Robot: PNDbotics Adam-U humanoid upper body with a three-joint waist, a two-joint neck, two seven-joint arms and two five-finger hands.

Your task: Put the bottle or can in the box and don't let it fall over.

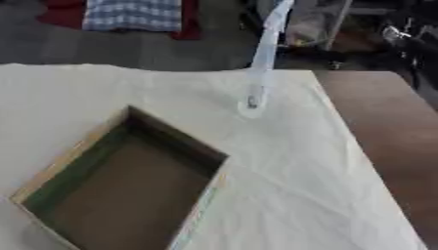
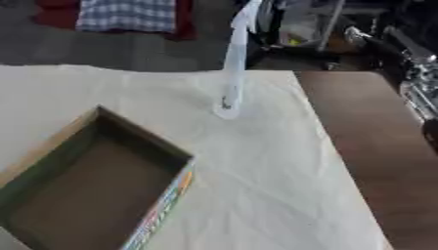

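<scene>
Here, in the left eye view, a tall clear bottle [image 1: 259, 68] stands upright on the cream cloth [image 1: 291, 185], its long axis near vertical and leaning slightly right at the top; the open box [image 1: 120, 190] lies below and to its left, well apart, nothing between them; the robot's right gripper shows faintly at the top right edge, and the left hand does not show. In the right eye view the bottle's base sits on the cloth close to the bare brown table [image 2: 376, 146] edge; silver and black metal shows at the far right edge, and belongs to the robot's right gripper; the right arm is probably nearer.
</scene>
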